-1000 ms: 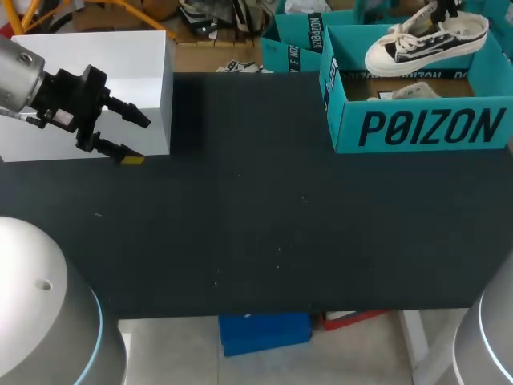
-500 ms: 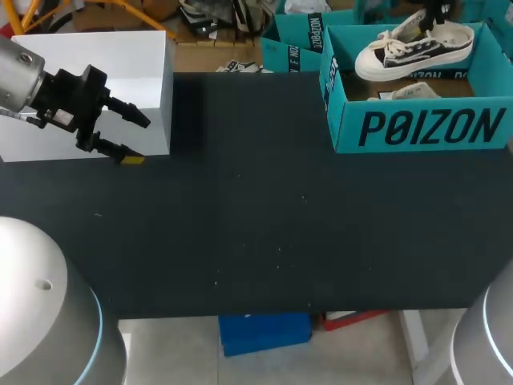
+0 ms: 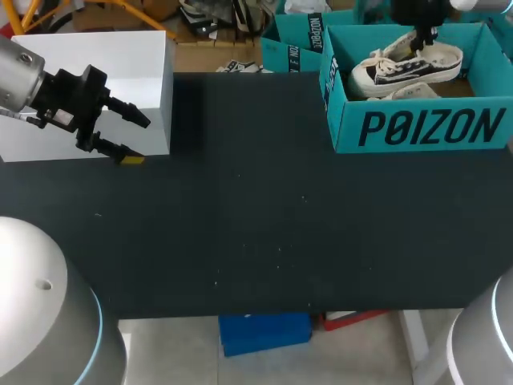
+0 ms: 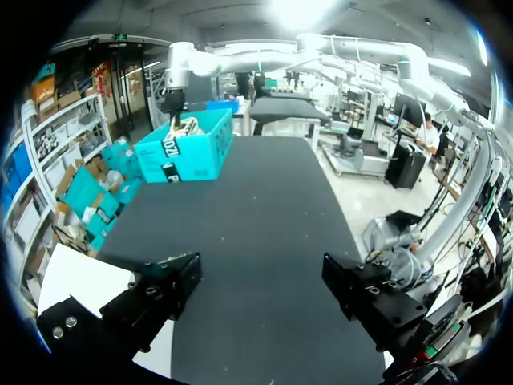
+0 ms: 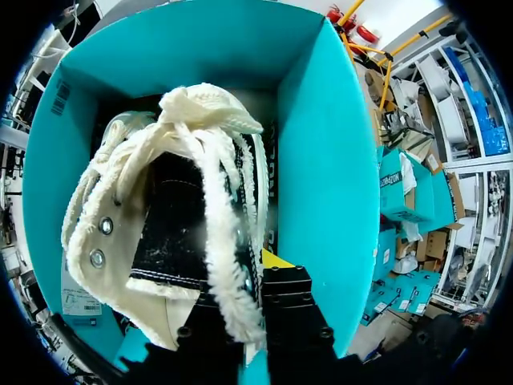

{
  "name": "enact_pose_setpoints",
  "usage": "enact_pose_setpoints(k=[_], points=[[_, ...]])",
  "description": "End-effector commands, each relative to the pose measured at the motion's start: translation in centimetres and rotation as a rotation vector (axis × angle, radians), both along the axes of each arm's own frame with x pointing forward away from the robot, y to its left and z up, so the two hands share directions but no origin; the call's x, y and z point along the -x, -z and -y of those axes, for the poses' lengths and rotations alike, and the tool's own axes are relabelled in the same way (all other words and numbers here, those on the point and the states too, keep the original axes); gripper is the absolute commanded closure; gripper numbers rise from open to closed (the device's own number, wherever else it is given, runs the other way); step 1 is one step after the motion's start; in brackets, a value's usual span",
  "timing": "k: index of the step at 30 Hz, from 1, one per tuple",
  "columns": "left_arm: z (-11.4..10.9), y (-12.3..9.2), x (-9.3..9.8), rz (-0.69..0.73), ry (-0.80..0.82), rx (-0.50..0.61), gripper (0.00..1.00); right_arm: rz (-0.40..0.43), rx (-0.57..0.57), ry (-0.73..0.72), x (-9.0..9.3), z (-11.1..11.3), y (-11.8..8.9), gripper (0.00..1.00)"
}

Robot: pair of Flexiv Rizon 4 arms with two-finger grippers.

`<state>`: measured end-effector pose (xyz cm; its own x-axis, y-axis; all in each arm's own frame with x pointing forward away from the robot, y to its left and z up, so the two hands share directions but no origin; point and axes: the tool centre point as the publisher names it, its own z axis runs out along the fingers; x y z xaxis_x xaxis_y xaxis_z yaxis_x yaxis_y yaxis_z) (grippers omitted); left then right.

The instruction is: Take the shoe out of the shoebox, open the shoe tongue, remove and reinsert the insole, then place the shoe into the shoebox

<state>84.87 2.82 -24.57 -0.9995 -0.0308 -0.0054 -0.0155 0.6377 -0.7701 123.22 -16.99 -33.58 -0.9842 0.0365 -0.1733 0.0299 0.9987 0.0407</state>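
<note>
- head view: my right gripper (image 3: 420, 38) is hanging over the teal shoebox (image 3: 417, 128) at the far right corner of the black table (image 3: 264, 208), and it's gripping the cream and black shoe (image 3: 409, 64) near the middle, at the opening.
- the shoe is sitting inside the box opening, tilted, with the heel up and the toe pointing toward the middle of the table; i can't tell if the sole is touching the bottom.
- something pale (image 3: 413, 91) is lying under the shoe in the box, too hidden for me to name.
- right wrist view: the right gripper (image 5: 248, 297) is pinching the frayed collar edge of the shoe (image 5: 176, 208), one yellow tip showing beside it, with the box wall (image 5: 321, 160) all around.
- my left gripper (image 3: 139, 141) is hovering at the far left, fingers spread wide and holding nothing, just in front of a white box (image 3: 120, 56).
- left wrist view: the left gripper (image 4: 260, 281) is gaping over bare table, and the shoebox (image 4: 188, 148) is well apart at the far end, with my right arm (image 4: 264, 58) reaching down into it.
</note>
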Motion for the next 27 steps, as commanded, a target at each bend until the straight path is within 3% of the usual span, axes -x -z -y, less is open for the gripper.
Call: enact_pose_setpoints(k=[1,12,13,14,15,20,27], points=[[0.0,0.1,0.1,0.005,-0.002,-0.001,0.0,-0.003,-0.017,0.006,-0.9,0.1,1.9,1.0],[0.0,0.1,0.1,0.005,-0.002,-0.001,0.0,-0.027,-0.057,0.014,-1.2,0.2,3.8,1.0],[0.0,0.1,0.1,0.005,-0.002,-0.001,0.0,-0.031,-0.061,0.014,-1.1,0.2,3.9,0.75],[0.0,0.1,0.1,0.005,-0.002,-0.001,0.0,-0.034,-0.063,0.013,-1.1,0.2,3.9,0.25],[0.0,0.1,0.1,0.005,-0.002,-0.001,0.0,-0.036,-0.063,0.013,-1.1,0.3,3.9,0.0],[0.0,0.1,0.1,0.005,-0.002,-0.001,0.0,-0.037,-0.051,0.017,-0.9,0.7,3.2,0.0],[0.0,0.1,0.1,0.005,-0.002,-0.001,0.0,-0.027,-0.011,0.016,-0.3,1.6,0.3,0.0]])
